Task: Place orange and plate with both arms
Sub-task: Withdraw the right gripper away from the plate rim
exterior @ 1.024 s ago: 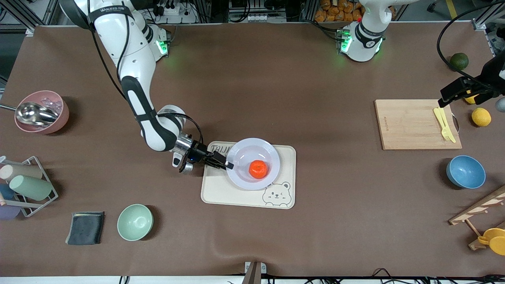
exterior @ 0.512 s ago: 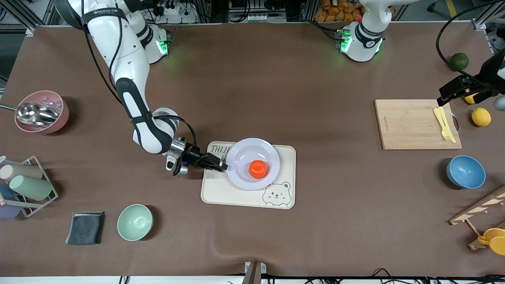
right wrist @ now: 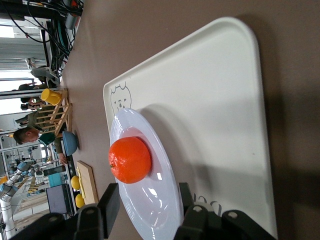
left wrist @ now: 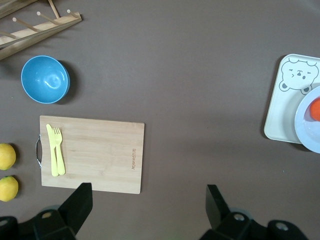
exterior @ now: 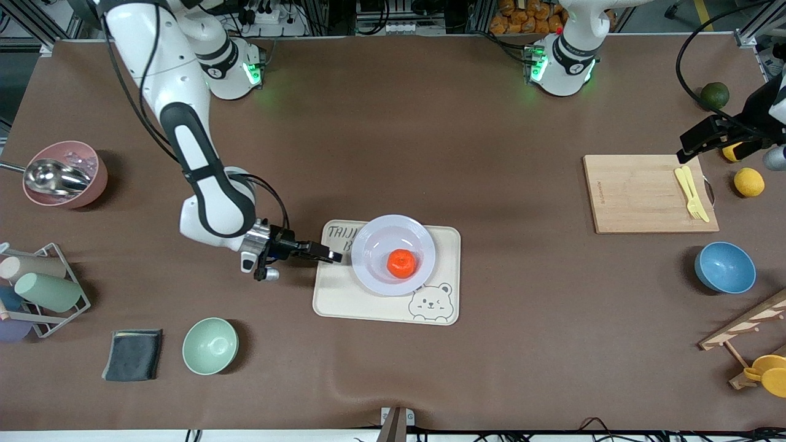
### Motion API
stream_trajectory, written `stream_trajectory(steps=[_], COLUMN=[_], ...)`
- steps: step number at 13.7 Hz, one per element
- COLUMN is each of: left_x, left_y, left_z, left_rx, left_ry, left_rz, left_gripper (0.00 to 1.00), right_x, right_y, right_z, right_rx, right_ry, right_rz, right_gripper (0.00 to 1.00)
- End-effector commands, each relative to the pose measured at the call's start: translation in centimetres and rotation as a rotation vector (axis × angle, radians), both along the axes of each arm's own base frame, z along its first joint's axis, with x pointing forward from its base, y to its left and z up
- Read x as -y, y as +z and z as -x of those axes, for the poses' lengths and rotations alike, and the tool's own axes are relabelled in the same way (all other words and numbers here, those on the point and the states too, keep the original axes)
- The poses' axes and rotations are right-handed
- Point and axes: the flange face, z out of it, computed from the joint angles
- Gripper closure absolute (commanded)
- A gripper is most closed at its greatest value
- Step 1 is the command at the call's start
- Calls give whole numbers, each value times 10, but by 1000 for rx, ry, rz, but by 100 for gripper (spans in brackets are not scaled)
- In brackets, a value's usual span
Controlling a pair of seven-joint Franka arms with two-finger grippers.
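Note:
The orange (exterior: 402, 263) lies in the pale plate (exterior: 381, 236), which rests on the cream bear-printed tray (exterior: 344, 298). My right gripper (exterior: 334, 255) is open and empty, low over the tray's end toward the right arm, a small gap from the plate's rim. In the right wrist view the orange (right wrist: 130, 160) and plate (right wrist: 162, 167) lie just ahead of the open right gripper (right wrist: 147, 202). My left gripper (exterior: 683, 156) is open and empty, up over the cutting board's edge; it waits. The left wrist view (left wrist: 148, 205) shows its jaws wide apart.
A wooden cutting board (exterior: 638, 193) with a yellow fork (exterior: 691, 193) lies toward the left arm's end, with lemons (exterior: 749, 182), a dark green fruit (exterior: 715, 95) and a blue bowl (exterior: 724, 267). A mint bowl (exterior: 210, 345), grey cloth (exterior: 133, 354), cup rack (exterior: 37, 288) and pink bowl (exterior: 64, 175) sit toward the right arm's end.
My right gripper has drawn back from the plate's rim toward the right arm's end of the table. The plate and orange stay on the tray. The left arm barely moved.

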Motion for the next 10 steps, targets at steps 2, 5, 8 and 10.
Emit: stream_trajectory(steps=[2, 5, 8, 10], left_x=[2, 3, 4, 6], left_y=[8, 8, 16, 15], left_z=[6, 6, 11, 12], left_rx=[0, 1, 13, 10], left_ry=[-22, -19, -15, -15], left_rz=[2, -2, 1, 2], left_gripper=[0, 0, 0, 0], right_x=[55, 118, 175, 203], right_y=[61, 83, 98, 109], right_z=[-32, -51, -59, -62], right_rx=[-127, -144, -140, -135], right_ry=[99, 160, 196, 236], right_rz=[54, 118, 202, 276], right_gripper=[42, 40, 37, 36])
